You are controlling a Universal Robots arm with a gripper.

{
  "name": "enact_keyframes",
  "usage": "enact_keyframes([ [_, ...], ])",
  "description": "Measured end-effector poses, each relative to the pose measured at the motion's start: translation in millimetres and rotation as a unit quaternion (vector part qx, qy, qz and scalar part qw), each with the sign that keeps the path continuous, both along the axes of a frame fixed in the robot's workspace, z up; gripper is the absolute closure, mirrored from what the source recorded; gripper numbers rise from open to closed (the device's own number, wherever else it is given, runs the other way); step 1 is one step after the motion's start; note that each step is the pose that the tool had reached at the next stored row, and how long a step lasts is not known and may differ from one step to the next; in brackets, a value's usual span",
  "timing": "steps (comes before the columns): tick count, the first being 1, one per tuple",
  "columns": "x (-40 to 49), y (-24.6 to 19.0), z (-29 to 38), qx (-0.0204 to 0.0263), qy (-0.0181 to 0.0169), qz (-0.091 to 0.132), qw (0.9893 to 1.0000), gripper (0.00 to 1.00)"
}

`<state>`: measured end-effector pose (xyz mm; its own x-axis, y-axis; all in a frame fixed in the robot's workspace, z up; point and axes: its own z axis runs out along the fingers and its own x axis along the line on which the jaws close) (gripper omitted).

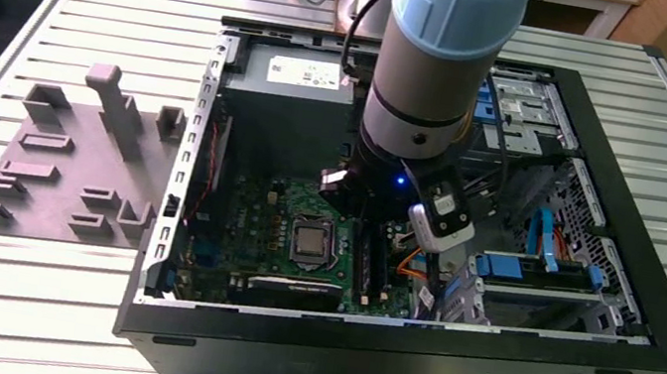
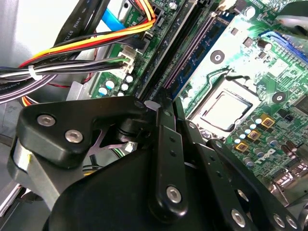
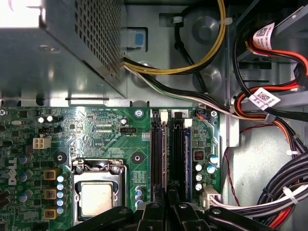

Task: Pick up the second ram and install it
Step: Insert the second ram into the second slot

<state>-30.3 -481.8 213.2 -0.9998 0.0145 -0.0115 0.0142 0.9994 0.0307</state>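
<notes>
The black linkage-fingered gripper [image 3: 168, 211] stands low inside the open black computer case [image 1: 633, 325], directly over the long black memory slots [image 3: 166, 149] of the green motherboard [image 3: 96, 130]. In both wrist views its fingers are drawn close together over the slot line, and a thin dark edge that I judge to be the second ram [image 3: 169, 195], a narrow blackish circuit strip, runs from between them down into a slot; the contact itself is hidden, so whether they clamp it cannot be told. By that reading the strip has been picked up and brought to its slot, and full seating is not confirmed, as the slot latches near the white clips [image 3: 163, 115] cannot be judged. Room is tight: the bundle of black, orange and yellow cables [image 2: 82, 48] lies just beside the slots, the silver processor socket [image 3: 98, 195] on the other side, and the grey perforated power-supply box [image 3: 62, 48] close by. The grey plastic fixture plate [image 1: 69, 165] lies outside the case, toward the exterior view's left.
</notes>
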Motion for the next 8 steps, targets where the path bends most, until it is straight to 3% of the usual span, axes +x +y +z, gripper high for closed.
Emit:
enact_keyframes([
  [8,0.0,0.0,-0.7,0.0022,0.0,0.0,1.0,0.86],
])
